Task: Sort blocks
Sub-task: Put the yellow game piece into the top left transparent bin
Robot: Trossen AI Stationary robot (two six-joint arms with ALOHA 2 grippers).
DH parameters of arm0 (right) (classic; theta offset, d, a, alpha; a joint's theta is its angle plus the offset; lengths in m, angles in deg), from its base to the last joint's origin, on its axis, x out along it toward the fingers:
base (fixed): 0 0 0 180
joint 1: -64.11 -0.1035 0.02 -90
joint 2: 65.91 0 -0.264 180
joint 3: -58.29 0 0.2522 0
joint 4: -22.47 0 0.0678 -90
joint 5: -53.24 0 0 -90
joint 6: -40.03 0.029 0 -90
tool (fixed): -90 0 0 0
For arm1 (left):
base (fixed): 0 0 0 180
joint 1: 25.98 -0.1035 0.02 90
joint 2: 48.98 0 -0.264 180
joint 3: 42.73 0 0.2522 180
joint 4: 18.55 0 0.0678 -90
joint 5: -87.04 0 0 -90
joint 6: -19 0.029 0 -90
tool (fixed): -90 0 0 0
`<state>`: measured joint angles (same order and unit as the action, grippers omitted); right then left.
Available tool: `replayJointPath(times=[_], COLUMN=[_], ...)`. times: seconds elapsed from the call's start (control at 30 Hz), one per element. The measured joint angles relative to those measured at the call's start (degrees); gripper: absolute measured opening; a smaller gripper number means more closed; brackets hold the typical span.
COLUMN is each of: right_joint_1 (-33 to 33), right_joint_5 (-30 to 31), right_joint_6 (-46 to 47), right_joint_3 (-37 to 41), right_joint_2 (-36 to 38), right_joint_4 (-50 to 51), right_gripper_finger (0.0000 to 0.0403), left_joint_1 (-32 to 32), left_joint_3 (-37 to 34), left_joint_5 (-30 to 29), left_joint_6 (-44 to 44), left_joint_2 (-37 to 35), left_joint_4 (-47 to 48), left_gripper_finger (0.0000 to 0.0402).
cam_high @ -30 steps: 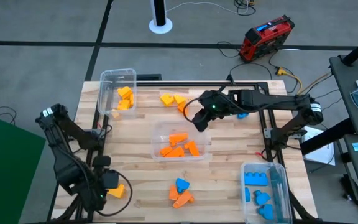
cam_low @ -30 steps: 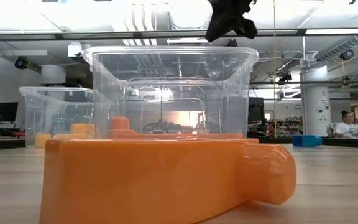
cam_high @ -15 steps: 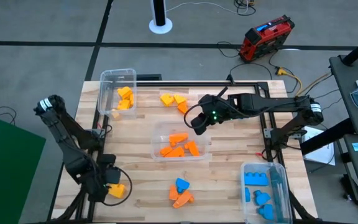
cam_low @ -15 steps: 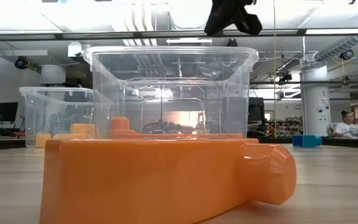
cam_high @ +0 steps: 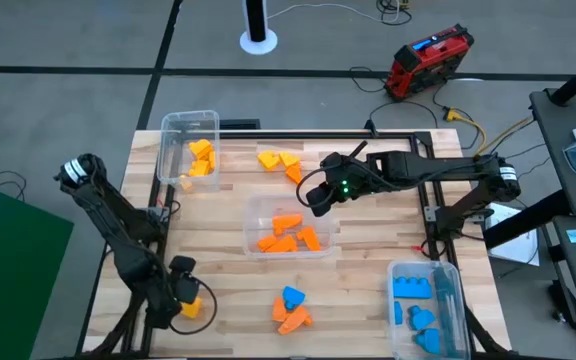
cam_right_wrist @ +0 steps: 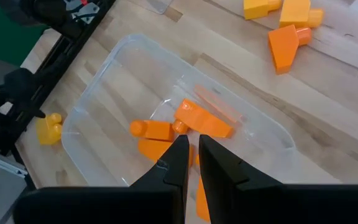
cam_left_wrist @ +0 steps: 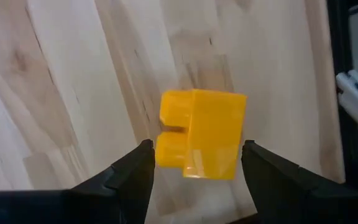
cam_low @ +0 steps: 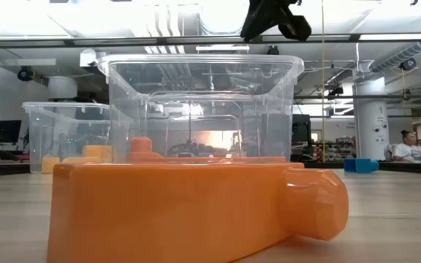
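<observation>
Left gripper [cam_left_wrist: 194, 163] low over the table's near left corner, fingers [cam_left_wrist: 132, 171] spread wide on either side of a yellow block [cam_left_wrist: 201, 133] lying on the wood, not touching it. Right gripper [cam_right_wrist: 191, 163] above the middle bin [cam_right_wrist: 107, 93], fingers nearly closed, holding nothing; orange blocks [cam_right_wrist: 194, 121] inside. More blocks [cam_high: 279, 160] loose near the far edge and [cam_high: 290, 308] near the front.

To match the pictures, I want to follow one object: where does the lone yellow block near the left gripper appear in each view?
High view: yellow block at the table's near-left edge, by the left gripper.
Low view: not visible.
Left wrist view: centre, yellow block ahead of the open fingers.
Right wrist view: far left.
Shared landmark: the middle bin of orange blocks.
</observation>
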<state>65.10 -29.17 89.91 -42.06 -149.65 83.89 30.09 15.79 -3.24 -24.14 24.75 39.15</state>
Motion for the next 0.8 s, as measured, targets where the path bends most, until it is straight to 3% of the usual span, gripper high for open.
replayJointPath(times=[0.37, 0.8], right_joint_1=[0.00, 0.00], right_joint_5=[0.04, 0.06], right_joint_6=[0.57, 1.30], right_joint_3=[0.00, 0.00], right_joint_2=[-0.02, -0.04], right_joint_4=[0.00, 0.00], right_gripper_finger=[0.0029, 0.0029], left_joint_1=[0.00, 0.00], left_joint_3=[0.31, -1.55], left_joint_5=[1.39, 1.04], left_joint_6=[2.82, 3.84], left_joint_2=[2.89, 6.97], left_joint_4=[-0.61, -5.43], left_gripper_finger=[0.0253, 0.0254])
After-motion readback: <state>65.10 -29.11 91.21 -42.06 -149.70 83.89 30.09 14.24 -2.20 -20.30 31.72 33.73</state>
